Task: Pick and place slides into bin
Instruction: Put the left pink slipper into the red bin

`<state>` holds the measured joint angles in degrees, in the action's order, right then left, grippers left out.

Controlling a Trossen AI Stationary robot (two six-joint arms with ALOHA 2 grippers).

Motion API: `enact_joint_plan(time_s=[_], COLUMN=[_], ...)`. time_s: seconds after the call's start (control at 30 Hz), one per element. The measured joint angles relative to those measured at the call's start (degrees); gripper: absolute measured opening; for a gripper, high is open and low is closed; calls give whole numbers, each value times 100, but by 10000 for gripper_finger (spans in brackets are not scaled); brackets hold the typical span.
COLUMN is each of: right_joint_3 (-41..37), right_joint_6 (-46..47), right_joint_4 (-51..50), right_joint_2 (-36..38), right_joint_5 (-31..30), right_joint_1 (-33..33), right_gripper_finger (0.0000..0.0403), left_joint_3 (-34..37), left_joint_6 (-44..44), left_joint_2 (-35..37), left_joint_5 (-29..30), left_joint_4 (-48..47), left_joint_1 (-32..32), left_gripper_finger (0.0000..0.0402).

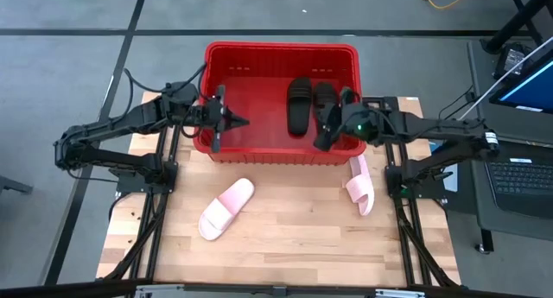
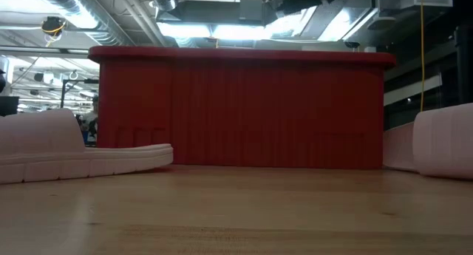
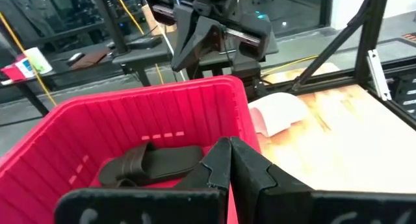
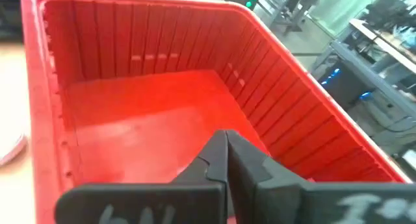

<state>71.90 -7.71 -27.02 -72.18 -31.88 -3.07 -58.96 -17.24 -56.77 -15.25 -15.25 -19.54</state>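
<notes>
The red bin [image 1: 226,56] stands at the table's far middle. Two black slides [image 1: 299,104] lie side by side on its floor, right of centre; one shows in the left wrist view [image 3: 153,164]. Two pale pink slides lie on the table in front of the bin, one at near left [image 1: 226,208] and one at the right [image 1: 361,184]. My left gripper [image 1: 244,121] is shut and empty above the bin's left part [image 3: 227,152]. My right gripper [image 1: 321,138] is shut and empty above the bin's near right corner, beside the black slides [image 4: 226,146].
The low view shows the bin's near wall [image 2: 244,111] with a pink slide on either side, one at the left [image 2: 74,155] and one at the right [image 2: 436,140]. The bin's left half [image 4: 149,100] holds nothing. Bare wooden table [image 1: 294,237] lies between and in front of the pink slides.
</notes>
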Motion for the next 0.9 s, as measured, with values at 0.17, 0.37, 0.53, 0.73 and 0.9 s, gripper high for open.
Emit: enact_joint_plan(time_s=[0.17,0.37,0.53,0.73,0.9], right_joint_3=[0,0,0,0,0], right_joint_6=[650,1041,1753,3090,4009], right_joint_4=[-181,-184,-500,-1310,-1622], right_joint_2=[-2,-63,-57,-59,-59], right_joint_5=[-153,-673,-1122,-1184,-1217], right_joint_1=[633,1449,1945,2477,2891], right_gripper_finger=[4,3,2,2,2], left_joint_3=[0,0,0,0,0], left_joint_6=[-1,-58,-52,-91,-3], left_joint_2=[0,0,2,4,4], left_joint_5=[-6,-315,-408,-305,-262], left_joint_4=[-46,-132,-201,-190,-188], left_joint_1=[186,521,734,783,781], left_gripper_finger=[2,3,1,2,3])
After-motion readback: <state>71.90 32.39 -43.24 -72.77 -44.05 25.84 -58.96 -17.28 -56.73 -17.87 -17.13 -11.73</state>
